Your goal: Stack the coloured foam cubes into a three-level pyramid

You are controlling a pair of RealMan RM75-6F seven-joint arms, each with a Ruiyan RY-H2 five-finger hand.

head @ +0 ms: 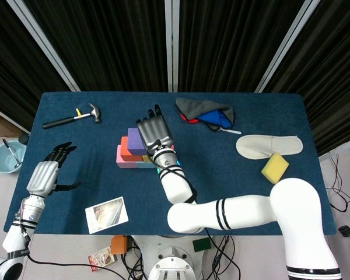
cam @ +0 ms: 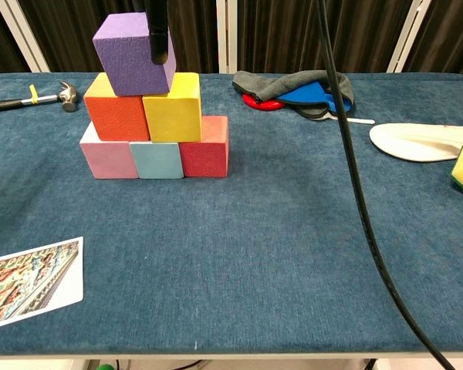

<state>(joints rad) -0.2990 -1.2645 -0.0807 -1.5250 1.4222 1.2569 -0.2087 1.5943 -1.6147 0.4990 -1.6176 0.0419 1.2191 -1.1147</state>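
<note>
A: Where's the stack?

B: Left of centre in the chest view. Bottom row: pink cube [cam: 108,159], light blue cube [cam: 157,159], red cube [cam: 204,152], touching side by side. Second row: orange cube [cam: 116,115] and yellow cube [cam: 171,110]. Purple cube [cam: 130,55] on top, sitting over the orange/yellow seam and turned slightly off square.

A: Right hand?

B: Right hand [head: 154,135] is over the stack at head view centre, fingers stretched out and spread toward the top of the frame. In the chest view one dark finger [cam: 159,38] hangs down in front of the purple cube's right face. It's touching. The purple cube looks gripped; the hand is open-fingered.

A: Left?

B: Left hand [head: 45,174] is at the lower left of the head view, near the table's left edge, well apart from the cubes. Fingers apart, holding nothing.

A: Other stuff on the table [cam: 278,254]?

B: Hammer [head: 73,116] upper left, photo card [head: 107,214] lower left, grey cloth [head: 205,109] over red and blue items at upper centre, white slipper [head: 268,144] at right with a yellow sponge [head: 275,167] just below it.
</note>
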